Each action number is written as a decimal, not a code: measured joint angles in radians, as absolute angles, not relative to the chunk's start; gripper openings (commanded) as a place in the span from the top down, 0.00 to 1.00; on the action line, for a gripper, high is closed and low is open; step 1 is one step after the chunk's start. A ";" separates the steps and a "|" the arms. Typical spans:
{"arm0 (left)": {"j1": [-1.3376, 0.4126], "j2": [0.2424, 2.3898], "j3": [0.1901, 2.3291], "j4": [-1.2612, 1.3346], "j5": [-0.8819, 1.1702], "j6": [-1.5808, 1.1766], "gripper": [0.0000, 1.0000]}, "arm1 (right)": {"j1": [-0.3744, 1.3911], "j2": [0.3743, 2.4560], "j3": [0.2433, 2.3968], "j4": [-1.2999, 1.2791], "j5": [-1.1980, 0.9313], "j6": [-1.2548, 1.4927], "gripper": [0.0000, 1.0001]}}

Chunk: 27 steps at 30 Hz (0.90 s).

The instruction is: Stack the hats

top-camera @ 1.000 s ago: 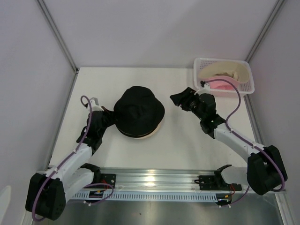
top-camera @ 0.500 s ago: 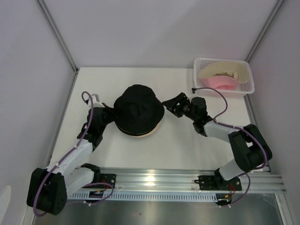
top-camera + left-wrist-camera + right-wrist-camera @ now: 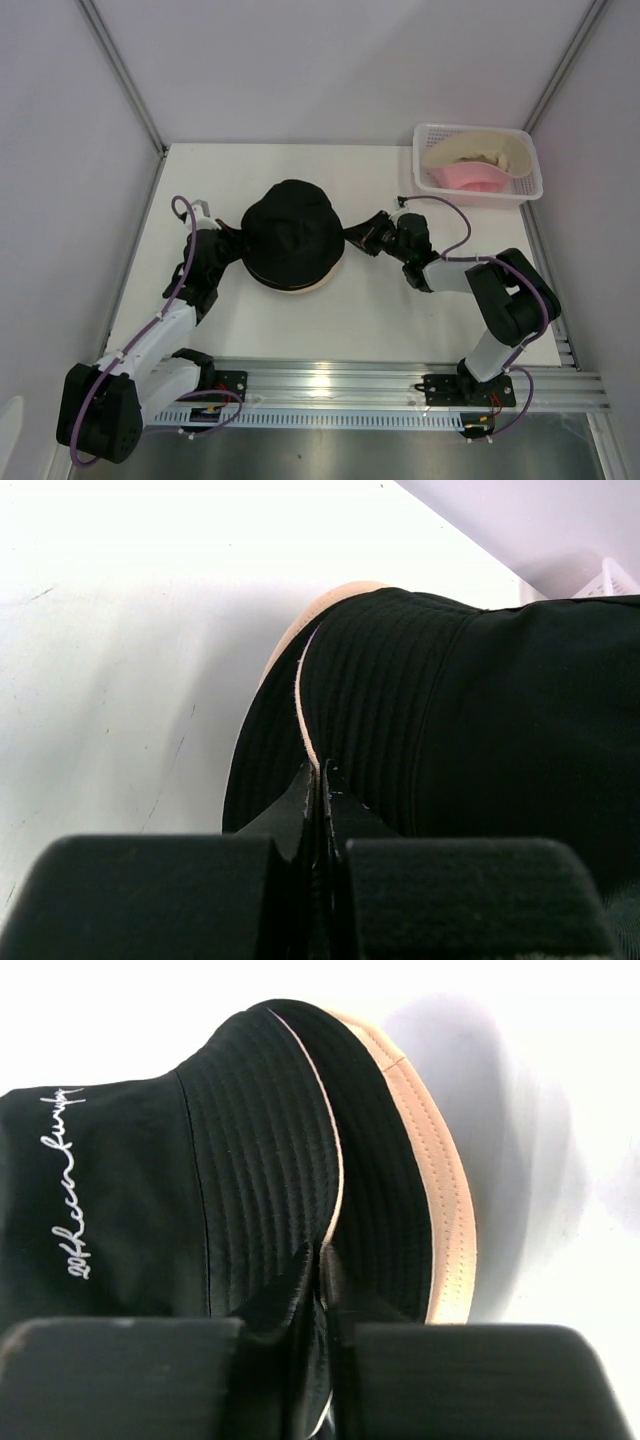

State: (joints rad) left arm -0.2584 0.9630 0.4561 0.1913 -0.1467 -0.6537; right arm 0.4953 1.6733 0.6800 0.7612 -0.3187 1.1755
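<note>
Three hats sat nested at the middle of the table (image 3: 400, 300): the top black hat (image 3: 290, 230) over a second black brim (image 3: 370, 1160), with a tan brim (image 3: 450, 1230) lowest. All looked soft, light and floppy, so I judged the stitched brim the only sure place to pinch. My left gripper (image 3: 320, 780) was clamped on the top hat's left brim, and the right gripper (image 3: 322, 1260) pinched its right brim. Far right, the white basket (image 3: 478, 130) held a pink hat (image 3: 465, 178) with a cream fabric piece (image 3: 485, 150) behind it.

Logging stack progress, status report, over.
Left gripper shut on brim of top black fabric bucket hat; right gripper shut on opposite brim. Tan fabric hat underneath. Nothing blocking.
</note>
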 measured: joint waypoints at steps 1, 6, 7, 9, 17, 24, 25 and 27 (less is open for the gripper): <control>-0.258 0.963 0.456 0.191 -0.147 -0.654 0.99 | 0.496 1.677 0.680 0.762 -0.321 1.176 1.00; -0.258 0.963 0.456 0.175 -0.147 -0.659 0.99 | 0.503 1.678 0.680 0.753 -0.314 1.149 1.00; -0.258 0.963 0.456 0.171 -0.147 -0.663 0.99 | 0.508 1.678 0.681 0.746 -0.303 1.131 1.00; -0.258 0.963 0.456 0.163 -0.148 -0.672 0.99 | 0.526 1.678 0.681 0.723 -0.276 1.093 1.00; -0.259 0.963 0.459 0.139 -0.156 -0.700 0.99 | 0.595 1.679 0.681 0.690 -0.168 0.961 1.00; -0.259 0.963 0.426 0.187 -0.153 -0.707 0.99 | 0.652 1.696 0.690 0.686 -0.067 0.893 1.00; -0.259 0.963 0.415 0.206 -0.147 -0.706 0.99 | 0.654 1.696 0.690 0.685 -0.060 0.888 1.00; -0.259 0.960 0.398 0.236 -0.136 -0.698 0.98 | 0.650 1.689 0.690 0.671 -0.051 0.875 1.00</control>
State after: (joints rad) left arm -0.2588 0.9596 0.3977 0.2356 -0.1356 -0.6975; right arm 0.6498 1.6890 0.6899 0.6708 -0.0513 0.8745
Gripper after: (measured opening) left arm 0.012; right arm 0.010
